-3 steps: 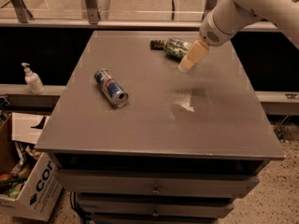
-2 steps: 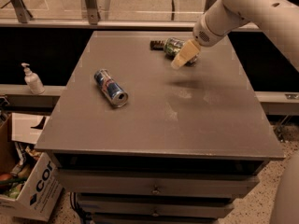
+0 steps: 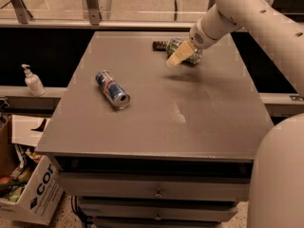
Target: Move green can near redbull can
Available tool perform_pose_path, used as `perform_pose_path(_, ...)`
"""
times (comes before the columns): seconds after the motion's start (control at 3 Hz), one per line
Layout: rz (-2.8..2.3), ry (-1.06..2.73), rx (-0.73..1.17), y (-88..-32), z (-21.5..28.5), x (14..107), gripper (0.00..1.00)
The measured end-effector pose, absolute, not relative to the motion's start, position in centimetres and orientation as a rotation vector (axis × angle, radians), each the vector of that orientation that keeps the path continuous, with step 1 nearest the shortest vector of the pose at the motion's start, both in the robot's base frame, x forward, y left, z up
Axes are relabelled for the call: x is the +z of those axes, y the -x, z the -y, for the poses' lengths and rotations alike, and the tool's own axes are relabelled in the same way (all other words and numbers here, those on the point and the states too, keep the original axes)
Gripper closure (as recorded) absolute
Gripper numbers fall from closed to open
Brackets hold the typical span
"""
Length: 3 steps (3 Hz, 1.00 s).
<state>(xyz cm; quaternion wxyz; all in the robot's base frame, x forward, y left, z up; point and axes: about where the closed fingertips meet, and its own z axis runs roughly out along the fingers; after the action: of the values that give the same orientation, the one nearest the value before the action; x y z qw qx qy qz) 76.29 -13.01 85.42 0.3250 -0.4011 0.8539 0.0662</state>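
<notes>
Redbull can point(image 3: 112, 89): on its side on the bench point(image 3: 190, 118). Green can point(image 3: 196, 57): also lying down, well apart from the redbull can, beyond it and to the right in view. Hand point(image 3: 179, 55): at the green can; whether apart or together, cannot tell. Judged: move not yet made; grasp and carry remain.

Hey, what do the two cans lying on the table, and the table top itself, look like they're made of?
The slim blue and silver redbull can looks like thin glossy metal; its silver end glints. The green patterned can, near the far edge and partly behind the tan gripper, is probably metal too, but little of it shows. The grey table top looks matte, maybe laminate, with only a dull sheen.
</notes>
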Motion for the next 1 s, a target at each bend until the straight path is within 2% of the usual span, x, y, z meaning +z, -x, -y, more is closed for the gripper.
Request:
perform_pose_path(0.33, -2.253, 1.017, 0.205, -77.6, 12.7, 84.2, 0.17)
perform_pose_path(1.0, -2.236, 0.991, 0.206, -78.5, 13.7, 84.4, 0.64)
